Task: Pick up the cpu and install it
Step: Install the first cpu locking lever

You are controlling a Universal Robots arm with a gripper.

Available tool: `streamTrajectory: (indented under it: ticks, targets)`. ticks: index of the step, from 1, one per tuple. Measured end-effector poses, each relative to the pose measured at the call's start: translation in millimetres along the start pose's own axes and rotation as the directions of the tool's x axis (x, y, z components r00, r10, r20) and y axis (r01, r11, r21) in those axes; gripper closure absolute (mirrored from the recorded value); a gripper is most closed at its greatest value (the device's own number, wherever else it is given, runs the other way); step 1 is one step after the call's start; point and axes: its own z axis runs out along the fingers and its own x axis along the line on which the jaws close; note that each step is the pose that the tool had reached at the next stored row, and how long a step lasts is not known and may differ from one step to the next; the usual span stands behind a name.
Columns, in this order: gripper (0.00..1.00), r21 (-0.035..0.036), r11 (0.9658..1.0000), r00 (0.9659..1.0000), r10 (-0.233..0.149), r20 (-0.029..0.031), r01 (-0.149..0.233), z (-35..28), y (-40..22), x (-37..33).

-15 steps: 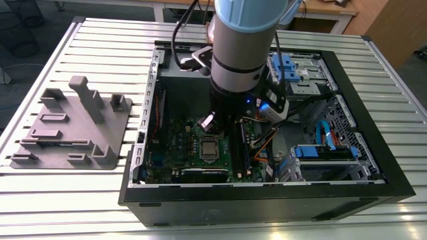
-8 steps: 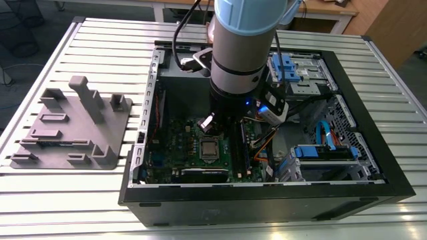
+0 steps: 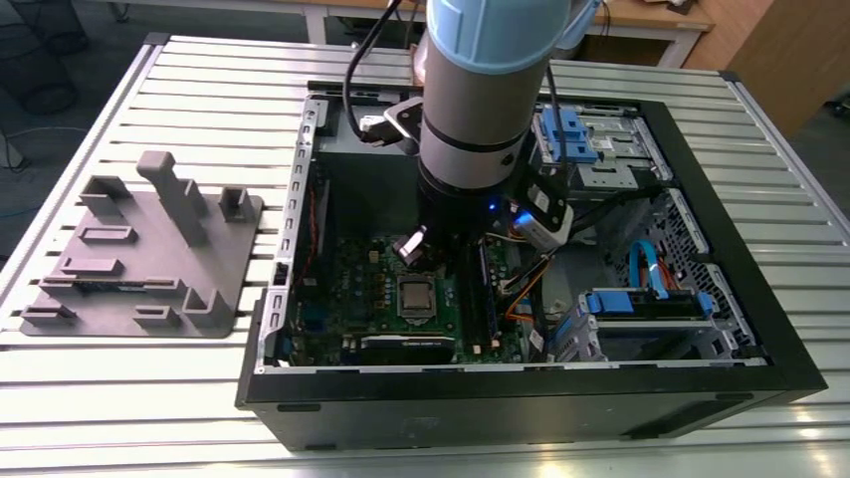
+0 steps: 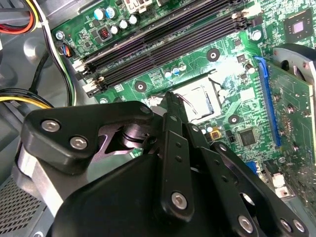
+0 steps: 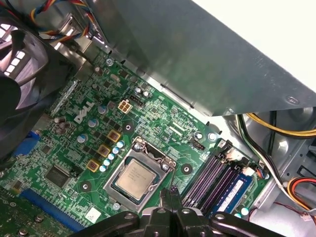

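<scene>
A robot arm reaches down into an open computer case (image 3: 743, 388) on a slatted metal table (image 3: 173, 398), its gripper (image 5: 170, 195) poised over the green motherboard (image 5: 69, 148), fingers drawn together to a narrow point and carrying nothing. The cpu (image 5: 138, 176) already lies inside its metal-framed socket (image 5: 170, 163), just ahead of and below the fingertips (image 5: 167, 197) in the first wrist view; in the second wrist view the same chip (image 4: 200, 101) glints in glare just past the black finger linkage, and from the exterior view it sits in the socket (image 3: 417, 296) directly beneath the wrist. The risks, as judged from this scene, are close-quarters ones: the chip appears seated but whether it lies fully flat in its frame cannot be told, and any downward push from the closed fingers could tilt it or press it unevenly against the contacts beneath. The fingertips also hang near the socket's frame and the memory slots (image 5: 210, 177) just beside it, so a sideways drift could strike either, and loose yellow cables (image 5: 276, 129) run beyond them. The arm itself stands nearly vertical over the board, wrist pointing straight down, well inside the case walls.
</scene>
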Motion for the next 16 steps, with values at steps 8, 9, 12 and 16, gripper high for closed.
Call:
streamTrajectory:
  ticks: [8, 9, 12, 16]
  targets:
    - [0.89, 0.0035, 0.9999, 0.9999, 0.013, -0.0017, -0.013, 2.2, -0.3, 0.2]
    - [0.89, 0.004, 0.9999, 0.9999, 0.014, -0.0021, -0.014, 2.2, -0.3, 0.3]
    - [0.89, 0.004, 0.9999, 0.9999, 0.015, -0.002, -0.015, 2.3, -0.3, 0.3]
    - [0.89, 0.0041, 0.9999, 0.9999, 0.015, -0.002, -0.015, 2.3, -0.3, 0.3]
